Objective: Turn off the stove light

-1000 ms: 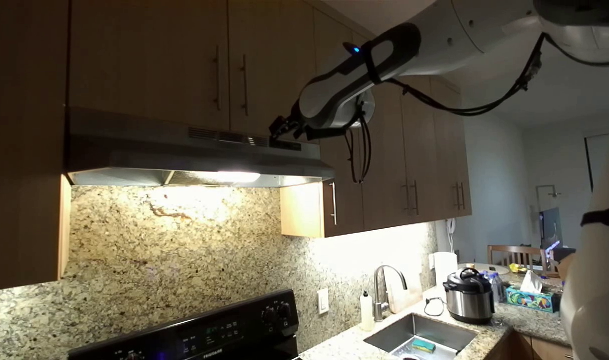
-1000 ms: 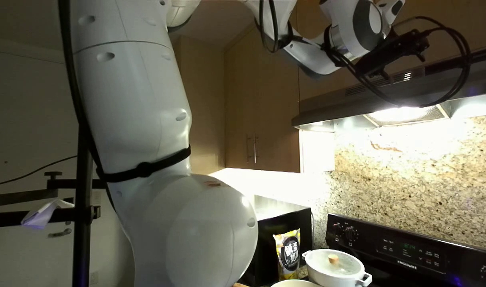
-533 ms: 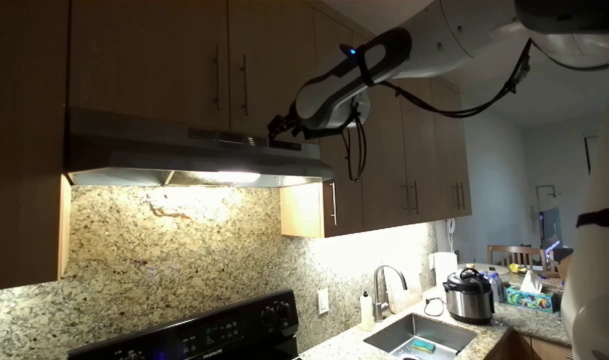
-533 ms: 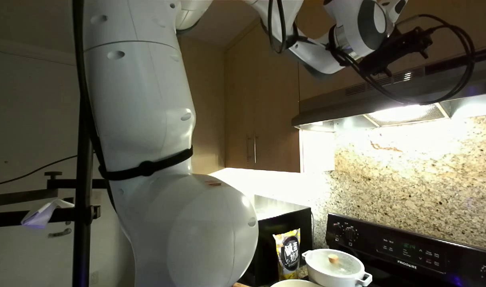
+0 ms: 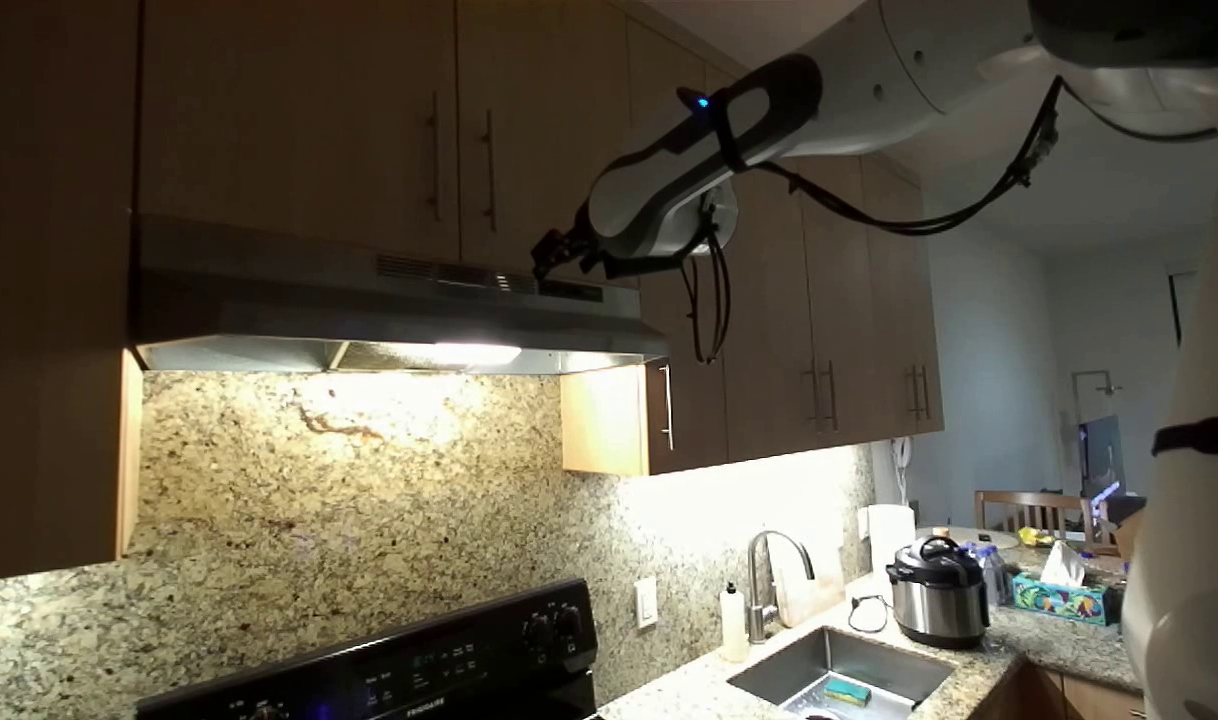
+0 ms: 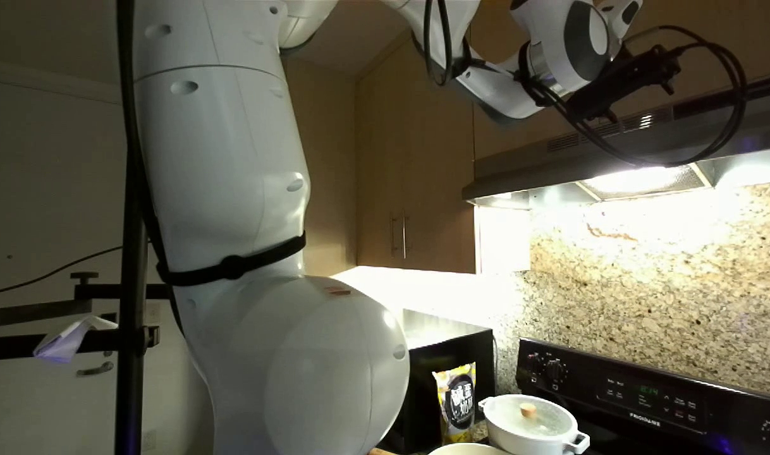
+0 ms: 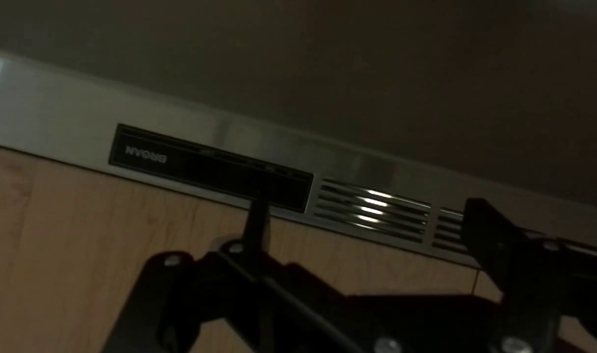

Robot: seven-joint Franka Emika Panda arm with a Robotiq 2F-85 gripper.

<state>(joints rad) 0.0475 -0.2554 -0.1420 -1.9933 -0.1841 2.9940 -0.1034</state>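
The stove light [image 5: 477, 354] glows under the range hood [image 5: 389, 305]; it is also lit in the other exterior picture [image 6: 635, 181]. A dark control panel marked BROAN [image 7: 210, 166] is set in the hood's front face; its small switches are too dark to make out. The panel also shows in both exterior views [image 5: 574, 291] [image 6: 767, 87]. My gripper [image 7: 367, 205] is open and empty in front of the hood. In the wrist view its left fingertip overlaps the panel's lower right edge, and its right fingertip overlaps the vent slots. I cannot tell whether it touches.
Wooden cabinets [image 5: 299, 120] with bar handles stand directly above the hood. Vent slots [image 7: 372, 211] lie beside the panel. Black cables [image 6: 736, 120] loop from the wrist past the hood. The stove [image 6: 644, 404] with a white lidded pot [image 6: 530, 423] is below.
The arm and gripper have shifted slightly left along the hood in an exterior view, mostly during the first half second. The light stays lit and the gripper stays open.
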